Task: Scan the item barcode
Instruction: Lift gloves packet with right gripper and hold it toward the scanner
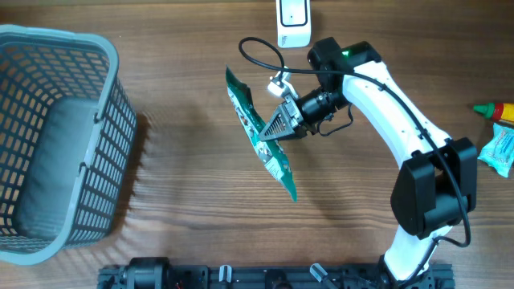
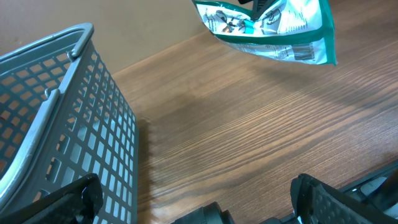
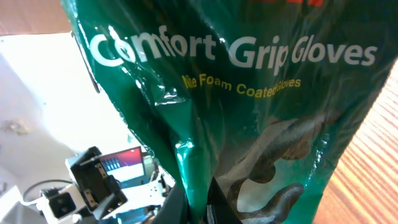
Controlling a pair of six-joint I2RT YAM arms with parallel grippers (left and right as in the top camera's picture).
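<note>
A green glove package (image 1: pixel 261 132) hangs above the middle of the table, tilted on edge, with my right gripper (image 1: pixel 279 127) shut on its side. In the right wrist view the package (image 3: pixel 249 93) fills the frame, printed "Comfort Grip Gloves", and its edge is pinched between my fingers (image 3: pixel 186 202) at the bottom. The left wrist view shows the package's white printed back (image 2: pixel 273 28) with a striped barcode-like patch (image 2: pixel 303 54) near its lower edge. A white scanner (image 1: pixel 293 22) sits at the table's far edge, just beyond the package. My left gripper (image 2: pixel 199 208) is open, high over the table, with nothing in it.
A grey plastic basket (image 1: pixel 48 144) stands at the left, and its wall (image 2: pixel 93 137) is close beside my left gripper. At the right edge lie a red and yellow bottle (image 1: pixel 494 111) and a teal packet (image 1: pixel 499 151).
</note>
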